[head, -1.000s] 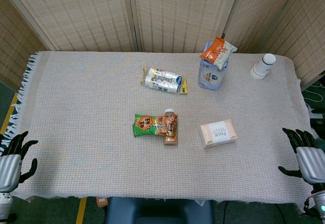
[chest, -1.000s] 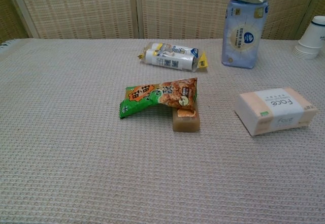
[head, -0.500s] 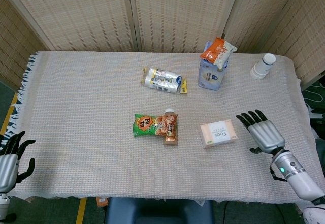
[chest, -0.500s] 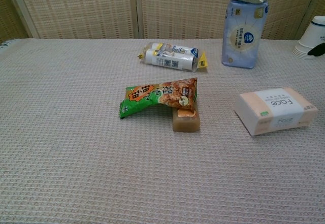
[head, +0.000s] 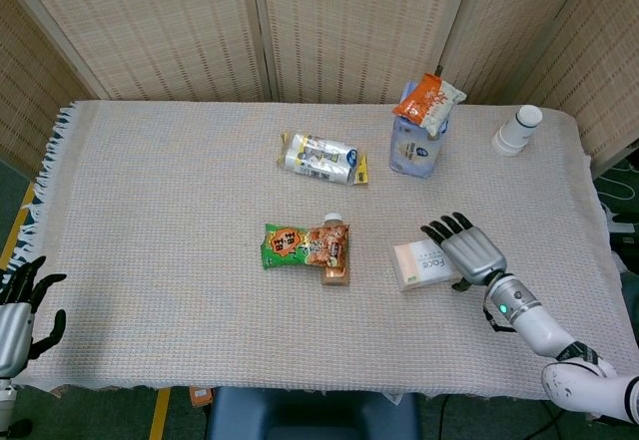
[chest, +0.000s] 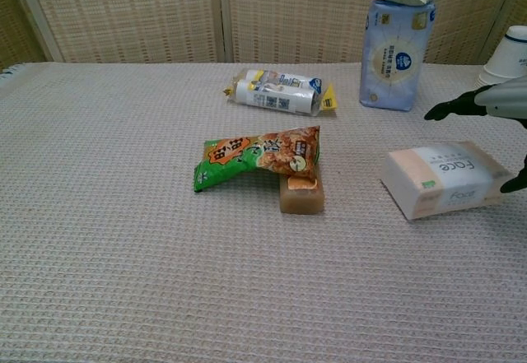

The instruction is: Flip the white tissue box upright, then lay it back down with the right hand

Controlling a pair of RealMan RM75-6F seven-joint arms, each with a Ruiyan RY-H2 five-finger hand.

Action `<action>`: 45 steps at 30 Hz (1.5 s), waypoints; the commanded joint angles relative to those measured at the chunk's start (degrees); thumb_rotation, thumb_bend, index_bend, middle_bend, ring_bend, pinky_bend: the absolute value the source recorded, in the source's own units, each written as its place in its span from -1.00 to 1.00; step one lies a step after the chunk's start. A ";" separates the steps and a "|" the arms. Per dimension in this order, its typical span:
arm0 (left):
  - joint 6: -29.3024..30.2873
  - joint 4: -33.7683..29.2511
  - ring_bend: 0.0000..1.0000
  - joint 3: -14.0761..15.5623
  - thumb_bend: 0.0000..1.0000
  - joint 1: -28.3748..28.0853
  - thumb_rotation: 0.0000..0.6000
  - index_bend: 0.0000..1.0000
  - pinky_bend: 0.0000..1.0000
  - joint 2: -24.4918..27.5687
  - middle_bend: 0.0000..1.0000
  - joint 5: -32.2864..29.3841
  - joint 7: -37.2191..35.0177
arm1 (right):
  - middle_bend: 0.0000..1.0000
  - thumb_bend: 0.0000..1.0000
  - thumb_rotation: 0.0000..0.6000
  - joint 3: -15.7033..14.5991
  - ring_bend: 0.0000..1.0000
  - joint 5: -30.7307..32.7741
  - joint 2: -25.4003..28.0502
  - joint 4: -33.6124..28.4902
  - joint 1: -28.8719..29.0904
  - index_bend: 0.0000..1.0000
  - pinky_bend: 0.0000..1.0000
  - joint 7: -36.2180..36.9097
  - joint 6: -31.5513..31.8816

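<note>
The white tissue box (head: 420,265) (chest: 445,179) lies flat on the tablecloth, right of centre, its printed top facing up. My right hand (head: 467,249) (chest: 494,104) hovers over the box's right end with fingers spread and nothing held; in the chest view its fingertips stay above the box, and touch cannot be made out. My left hand (head: 18,307) hangs open off the table's near left corner, seen only in the head view.
A green and orange snack bag (head: 305,246) lies on a brown bottle (chest: 300,195) at the centre. Farther back are a silver wrapped pack (head: 319,157), a blue tissue pack (head: 416,144) topped by an orange packet (head: 427,102), and stacked paper cups (head: 516,130).
My right hand has swept in from the table's right edge toward the left, from beside the tissue box to over its right end. The box and the left hand stay put.
</note>
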 commanded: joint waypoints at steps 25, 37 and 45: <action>-0.57 0.12 -1.00 0.10 -0.03 -0.07 1.00 -0.49 -0.51 0.09 -1.00 0.09 -0.77 | -0.69 -0.90 1.00 -1.79 -0.68 0.50 -9.97 6.65 3.86 -0.84 -1.00 5.91 0.02; -0.45 0.05 -1.00 0.06 -0.03 -0.01 1.00 -0.49 -0.51 0.26 -1.00 0.20 -1.51 | -0.36 -0.90 1.00 -2.26 -0.52 0.87 -11.89 8.38 3.92 -0.50 -1.00 6.08 1.58; -0.52 0.11 -1.00 0.11 -0.03 -0.04 1.00 -0.49 -0.51 0.28 -1.00 0.32 -1.58 | -0.22 -0.90 1.00 -2.36 -0.48 -1.19 -12.34 9.09 3.53 -0.10 -1.00 8.15 3.19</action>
